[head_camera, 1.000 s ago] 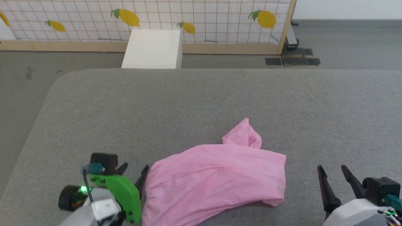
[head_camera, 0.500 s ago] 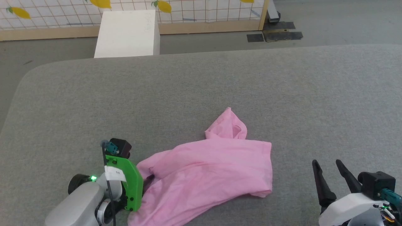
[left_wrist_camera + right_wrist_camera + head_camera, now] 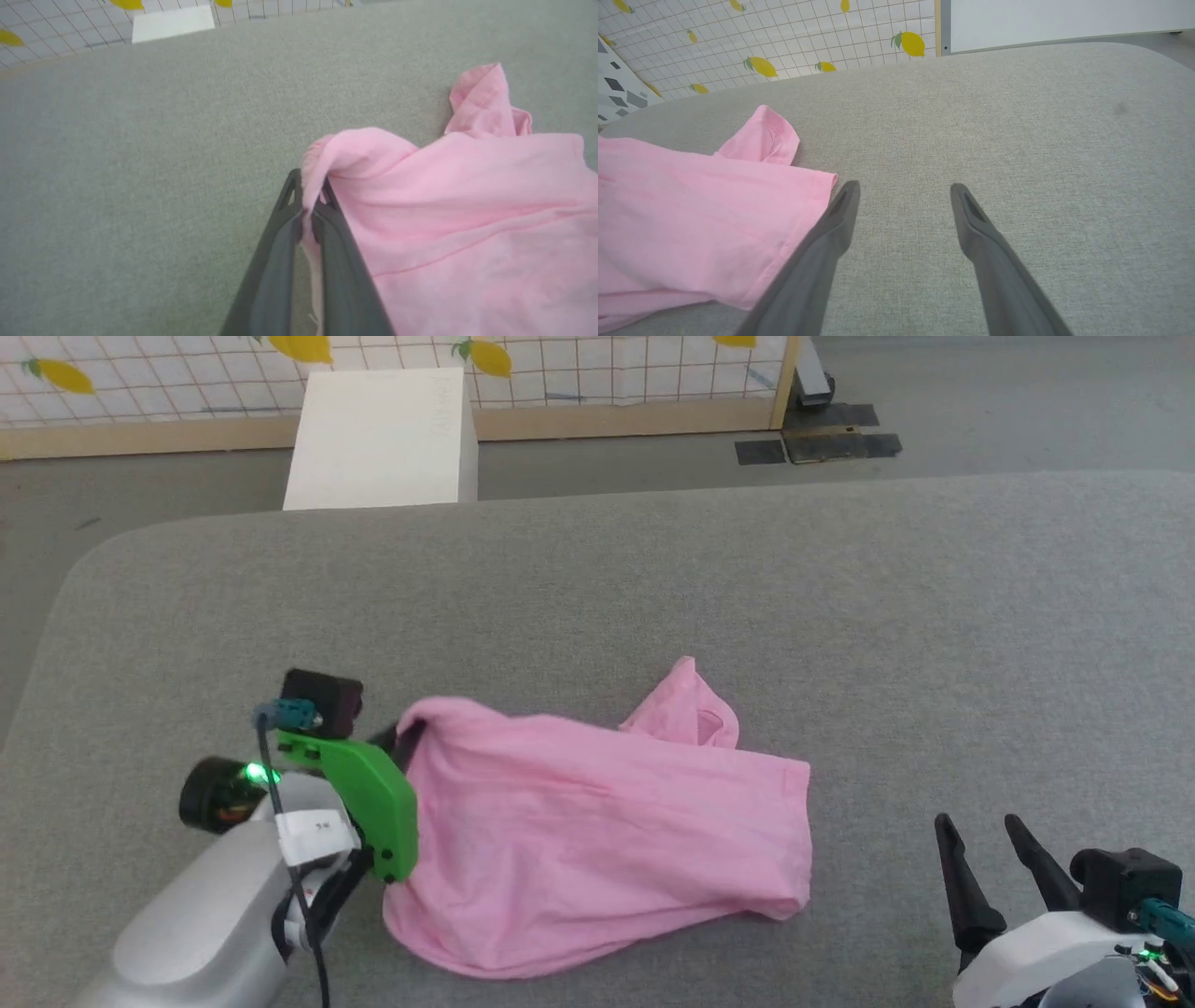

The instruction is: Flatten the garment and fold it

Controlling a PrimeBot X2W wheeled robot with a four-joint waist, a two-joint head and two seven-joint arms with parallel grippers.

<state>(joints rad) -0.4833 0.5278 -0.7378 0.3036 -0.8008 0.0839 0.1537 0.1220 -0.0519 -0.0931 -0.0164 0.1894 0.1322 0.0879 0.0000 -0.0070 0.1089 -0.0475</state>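
Note:
The garment (image 3: 597, 840) is a light-pink wrinkled pair of trousers or shorts lying on the grey padded table (image 3: 597, 579), a leg sticking out at its far edge. My left gripper (image 3: 403, 739) is shut on the garment's left edge and holds that edge lifted off the table. In the left wrist view the two dark fingers pinch a fold of the garment (image 3: 467, 224) at the left gripper (image 3: 309, 184). My right gripper (image 3: 976, 828) stands open at the lower right, clear of the cloth. In the right wrist view the right gripper (image 3: 903, 191) is over bare table, the garment (image 3: 691, 214) to its left.
A white box (image 3: 381, 439) stands on the floor beyond the table's far edge, before a lemon-patterned screen (image 3: 140, 378) with a wooden frame. Bare grey table surface lies to the right and beyond the garment.
The left gripper has shut on the garment's left edge and moved it away from me. The right gripper has stayed open in place.

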